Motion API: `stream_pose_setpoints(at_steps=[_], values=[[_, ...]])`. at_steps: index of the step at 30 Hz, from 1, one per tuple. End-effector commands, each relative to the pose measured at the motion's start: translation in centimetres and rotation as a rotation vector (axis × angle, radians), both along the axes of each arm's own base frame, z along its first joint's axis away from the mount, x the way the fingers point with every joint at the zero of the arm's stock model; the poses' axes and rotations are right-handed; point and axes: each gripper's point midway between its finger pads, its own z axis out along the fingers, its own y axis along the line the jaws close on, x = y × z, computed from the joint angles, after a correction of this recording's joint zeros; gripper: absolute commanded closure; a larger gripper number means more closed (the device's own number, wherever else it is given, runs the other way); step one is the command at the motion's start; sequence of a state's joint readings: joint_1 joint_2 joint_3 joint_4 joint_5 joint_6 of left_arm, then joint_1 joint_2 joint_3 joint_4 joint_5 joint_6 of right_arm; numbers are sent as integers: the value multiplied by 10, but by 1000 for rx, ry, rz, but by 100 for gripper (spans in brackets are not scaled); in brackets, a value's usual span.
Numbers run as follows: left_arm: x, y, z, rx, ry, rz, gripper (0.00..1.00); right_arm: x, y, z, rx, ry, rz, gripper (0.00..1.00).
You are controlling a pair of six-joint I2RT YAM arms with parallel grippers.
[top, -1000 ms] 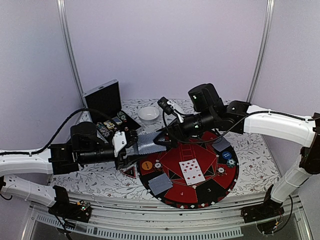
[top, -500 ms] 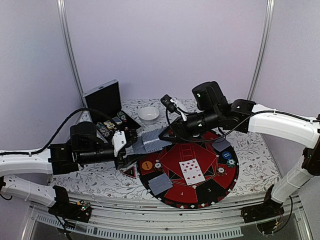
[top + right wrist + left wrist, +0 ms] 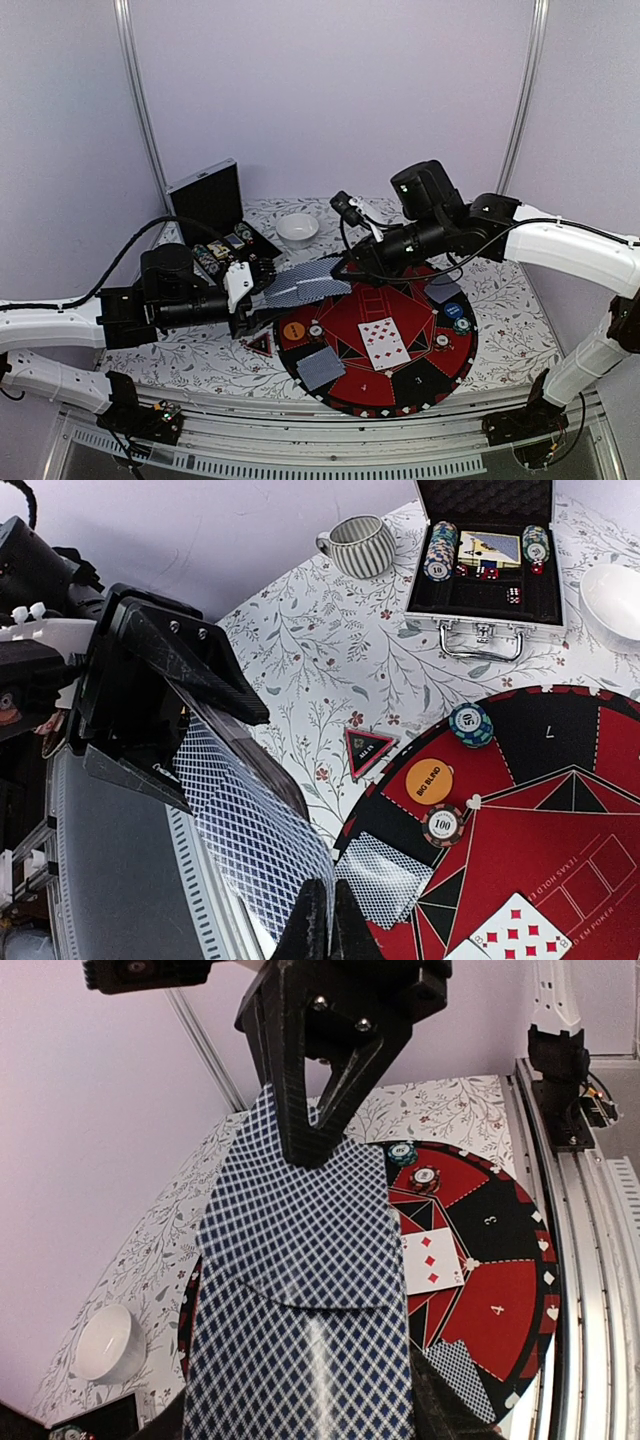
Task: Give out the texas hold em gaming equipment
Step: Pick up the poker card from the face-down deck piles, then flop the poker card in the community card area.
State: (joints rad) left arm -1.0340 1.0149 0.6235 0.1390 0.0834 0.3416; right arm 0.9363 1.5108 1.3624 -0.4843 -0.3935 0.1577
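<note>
My left gripper (image 3: 256,290) is shut on a deck of playing cards (image 3: 300,1360), held backs up over the mat's left edge. My right gripper (image 3: 322,920) is shut on the far edge of the top card (image 3: 300,1220), which is slid partway off the deck and bends between the two grippers. On the red-and-black mat (image 3: 400,385) lie a face-up diamonds card (image 3: 383,342), face-down cards (image 3: 320,367) (image 3: 443,290), an orange button (image 3: 429,780), a blue button (image 3: 453,310) and poker chips (image 3: 442,825) (image 3: 471,724).
The open silver case (image 3: 490,560) with chips stands at the back left, with a striped mug (image 3: 360,545) to its left in the right wrist view. A white bowl (image 3: 297,228) sits behind the mat. A black "all in" triangle (image 3: 368,748) lies by the mat's edge.
My right gripper has shut on the top card and drawn it to the right, off the deck. The left gripper and deck have stayed put.
</note>
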Motion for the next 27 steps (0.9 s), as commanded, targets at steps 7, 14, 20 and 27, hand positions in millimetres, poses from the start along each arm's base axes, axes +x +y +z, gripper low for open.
stream_pose_setpoints(at_steps=[7, 14, 20, 27], values=[[-6, -7, 18, -54, -23, -39, 48, 9, -36, 44, 25, -65, -90, 98], [-6, -7, 20, -58, -25, -34, 48, 52, -102, 62, -33, -94, -325, 98], [-6, -6, 21, -60, -25, -32, 48, 110, -177, -7, -343, -20, -670, 98], [-6, -6, 20, -58, -24, -32, 48, 144, -216, -75, -768, 1, -838, 98]])
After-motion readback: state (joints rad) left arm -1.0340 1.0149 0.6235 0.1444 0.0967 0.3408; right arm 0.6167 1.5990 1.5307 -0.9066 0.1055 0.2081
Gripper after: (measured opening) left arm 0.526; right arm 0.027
